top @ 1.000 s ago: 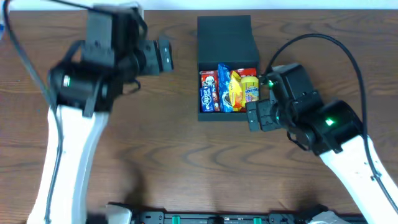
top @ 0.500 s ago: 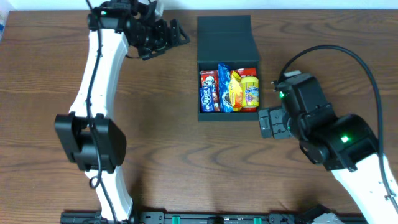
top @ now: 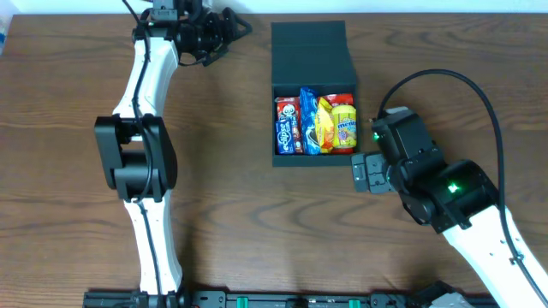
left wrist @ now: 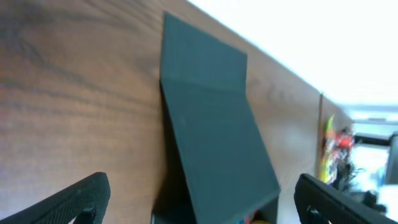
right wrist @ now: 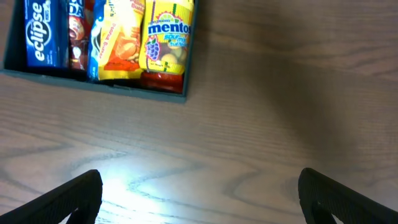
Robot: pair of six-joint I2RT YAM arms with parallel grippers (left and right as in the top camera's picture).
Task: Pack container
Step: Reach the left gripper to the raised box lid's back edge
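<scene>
Swung to the far edge of the table (top: 257, 222), the left gripper (top: 233, 30) now faces the open lid of the container (top: 310, 51), which sits mid-table full of snack packets (top: 314, 124); it and the right gripper (top: 360, 172) are spread apart and empty, suggesting lid closure next.

desk (top: 248, 214) lies free left of and in front of the container (top: 312, 159). its mouth is uncovered from above, but packets (top: 315, 124) fill it. the lid (top: 310, 51) leans back over the far side; the right gripper (top: 358, 173) crowds its near right corner.
</scene>
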